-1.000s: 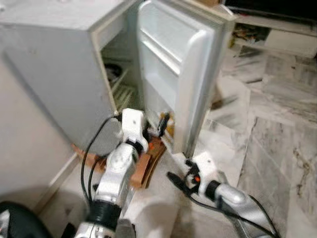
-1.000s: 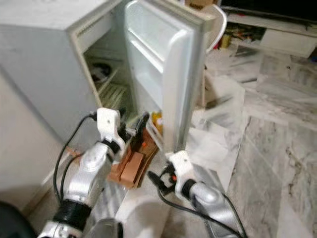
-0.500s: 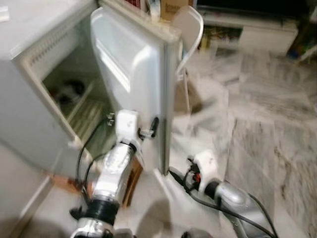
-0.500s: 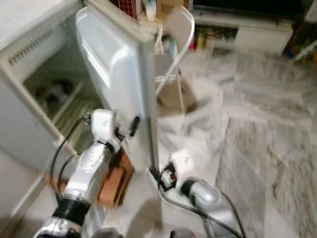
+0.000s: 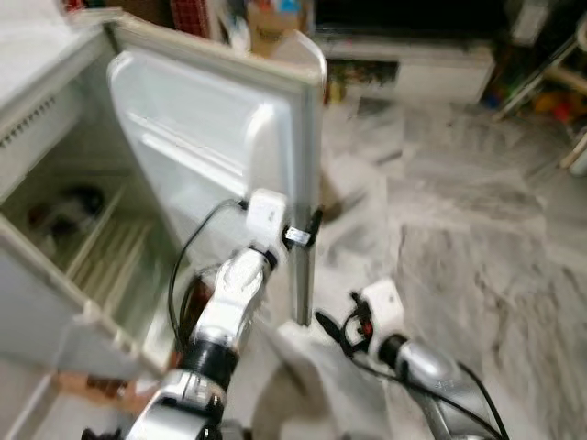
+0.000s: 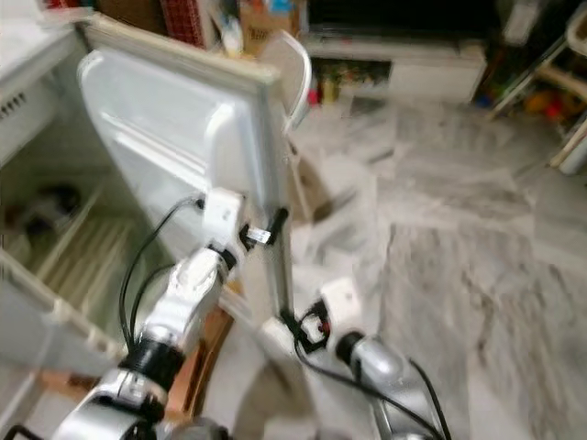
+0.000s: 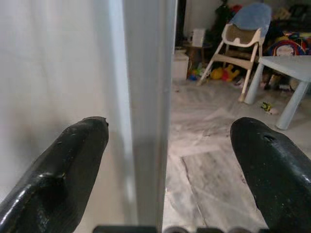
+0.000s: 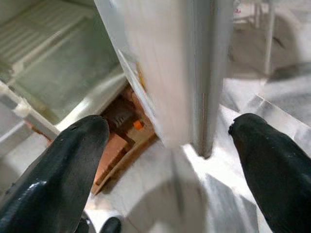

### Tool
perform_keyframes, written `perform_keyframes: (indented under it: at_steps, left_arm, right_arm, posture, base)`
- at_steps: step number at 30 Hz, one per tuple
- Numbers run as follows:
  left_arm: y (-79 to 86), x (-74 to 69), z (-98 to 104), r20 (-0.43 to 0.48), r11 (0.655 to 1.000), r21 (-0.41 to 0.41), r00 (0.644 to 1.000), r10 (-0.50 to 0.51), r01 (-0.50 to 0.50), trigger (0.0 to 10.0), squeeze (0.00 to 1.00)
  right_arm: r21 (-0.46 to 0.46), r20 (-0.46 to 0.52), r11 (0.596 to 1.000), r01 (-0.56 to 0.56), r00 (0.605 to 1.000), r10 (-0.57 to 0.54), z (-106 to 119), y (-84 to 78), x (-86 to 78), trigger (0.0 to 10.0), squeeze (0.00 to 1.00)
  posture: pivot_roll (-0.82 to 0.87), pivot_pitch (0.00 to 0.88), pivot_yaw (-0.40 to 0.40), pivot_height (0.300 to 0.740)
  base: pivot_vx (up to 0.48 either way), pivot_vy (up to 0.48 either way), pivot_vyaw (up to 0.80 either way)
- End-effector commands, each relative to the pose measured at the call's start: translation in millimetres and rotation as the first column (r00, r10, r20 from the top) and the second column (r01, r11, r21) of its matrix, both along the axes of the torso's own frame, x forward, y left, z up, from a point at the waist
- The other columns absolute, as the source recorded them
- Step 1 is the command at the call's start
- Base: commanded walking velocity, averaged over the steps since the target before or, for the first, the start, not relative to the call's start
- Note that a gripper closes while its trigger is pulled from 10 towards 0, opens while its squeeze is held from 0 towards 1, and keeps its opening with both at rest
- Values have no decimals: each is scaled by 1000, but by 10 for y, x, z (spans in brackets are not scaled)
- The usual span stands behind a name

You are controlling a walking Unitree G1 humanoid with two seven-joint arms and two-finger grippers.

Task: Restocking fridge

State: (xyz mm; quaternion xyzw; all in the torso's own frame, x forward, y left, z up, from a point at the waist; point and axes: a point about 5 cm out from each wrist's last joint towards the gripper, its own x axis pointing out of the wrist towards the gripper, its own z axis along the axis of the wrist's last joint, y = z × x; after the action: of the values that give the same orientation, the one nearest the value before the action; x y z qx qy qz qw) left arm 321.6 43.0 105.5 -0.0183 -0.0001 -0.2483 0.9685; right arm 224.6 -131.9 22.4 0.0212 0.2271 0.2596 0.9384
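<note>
I see the small white fridge standing open, its white moulded door swung wide toward the room. My left pincer sits at the door's free edge, and in the left wrist view its two black fingers are spread apart with that pale edge running up between them, not pinched. My right pincer hangs low, just beside the door's bottom corner; in the right wrist view its fingers are also spread wide, with the corner between them and nothing held.

Inside the fridge, left of the door, there is a white wire shelf and a dark, blurred item further back that I cannot identify. Under the fridge, below the door, lies some brown cardboard with a small orange spot. Grey marbled floor tiles spread to the right of the door. Boxes stand behind the door's top; any printing on them is too blurred to read.
</note>
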Motion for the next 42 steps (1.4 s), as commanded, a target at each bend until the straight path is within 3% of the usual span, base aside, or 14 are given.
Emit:
perform_keyframes:
  at_steps: [1,2,4,7,14,16,18,22,28,35,42]
  left_arm:
    - [33,47,-8,-3,1000,24,1000,8,-8,10000,0]
    - [33,47,-8,-3,1000,24,1000,8,-8,10000,0]
    - [-173,93,123,31,999,2,998,-48,48,10000,0]
    - [-133,90,149,43,999,-19,998,-43,44,10000,0]
    - [366,-105,6,37,996,-7,995,92,-92,10000,0]
    - [525,-222,-66,23,989,12,988,150,-150,10000,0]
    - [560,-255,-81,21,987,19,987,162,-162,10000,0]
    - [703,-467,-85,23,975,45,975,219,-220,10000,0]
    - [826,-567,-200,-19,958,55,959,283,-282,10000,0]
    - [745,-588,-242,-50,965,76,966,255,-251,10000,0]
    - [677,-456,-220,-51,967,84,968,247,-242,10000,0]
  right_arm:
    - [27,43,999,-30,999,29,67,134,73,10000,0]
    - [27,43,999,-30,999,29,67,134,73,10000,0]
    - [23,51,1000,-21,998,20,18,113,96,10000,0]
    - [21,56,1000,-10,998,9,-4,87,108,10000,0]
    - [15,63,1000,4,998,-5,-49,44,129,10000,0]
    - [-1,86,1000,11,996,-11,-49,18,180,10000,0]
    - [-6,94,1000,15,995,-15,-44,14,197,10000,0]
    - [-29,163,996,86,983,-80,35,-34,352,10000,0]
    - [-27,199,994,103,975,-95,100,6,419,10000,0]
    - [-20,214,993,115,971,-108,107,17,428,10000,0]
    - [-24,225,990,137,966,-128,111,-3,401,10000,0]
  posture:
    - [93,11,17,740]
    - [93,11,17,740]
    - [80,7,23,740]
    - [80,7,25,740]
    - [113,18,22,740]
    - [138,25,20,740]
    - [138,25,20,740]
    - [174,51,12,740]
    - [163,49,-2,740]
    - [152,40,-3,740]
    - [126,30,7,740]
  base:
    - [480,0,0]
    - [480,0,0]
    - [446,0,0]
    - [0,0,0]
    - [0,0,0]
    - [0,0,0]
    - [0,0,0]
    - [0,0,0]
    - [93,-219,-533]
    - [362,-308,-634]
    - [433,-41,0]
